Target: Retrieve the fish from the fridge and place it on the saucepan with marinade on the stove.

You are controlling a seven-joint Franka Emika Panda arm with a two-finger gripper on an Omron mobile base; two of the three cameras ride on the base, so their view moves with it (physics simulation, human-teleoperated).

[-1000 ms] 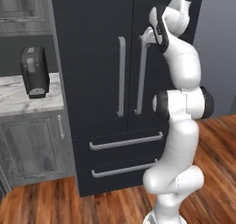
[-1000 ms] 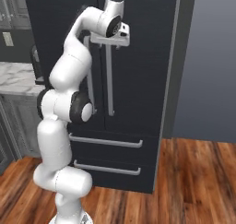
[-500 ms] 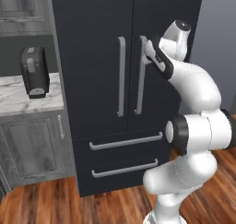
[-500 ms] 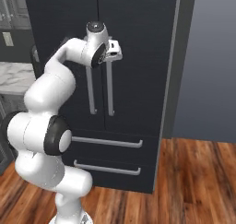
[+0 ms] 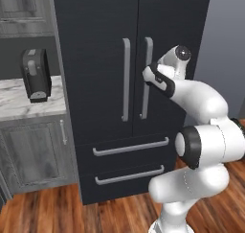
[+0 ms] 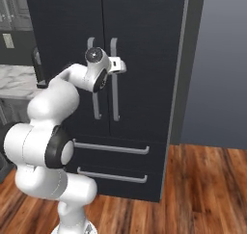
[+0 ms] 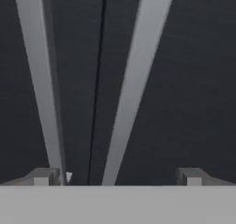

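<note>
So our jaws are spread wide with nothing between the pads yet, and the gripper (image 7: 117,177) is still some way short of the fridge (image 5: 95,45) doors. In the hand view the two fingertips (image 7: 42,176) sit low, and the right door's handle (image 7: 133,85) runs up through the gap between them, slightly toward the left tip. The left door's handle (image 7: 39,80) sits just over the left fingertip, with the dark seam between the doors just inside it.

From the base cameras the hand (image 6: 116,65) is level with the upper part of the handles, still clearly short of the right one (image 5: 146,78).

Both doors are shut, so the fish is presumably behind them; we can't say where exactly. The two drawers (image 5: 129,157) sit well below the jaws, also shut.

Our read: we're on the very first step, getting the fridge open. Next move probably calls for easing forward until the handle is properly between the pads, pinching it, then pulling along the door's arc. The handle being off-center in the gap is the thing to watch, a tip could bump it.
</note>
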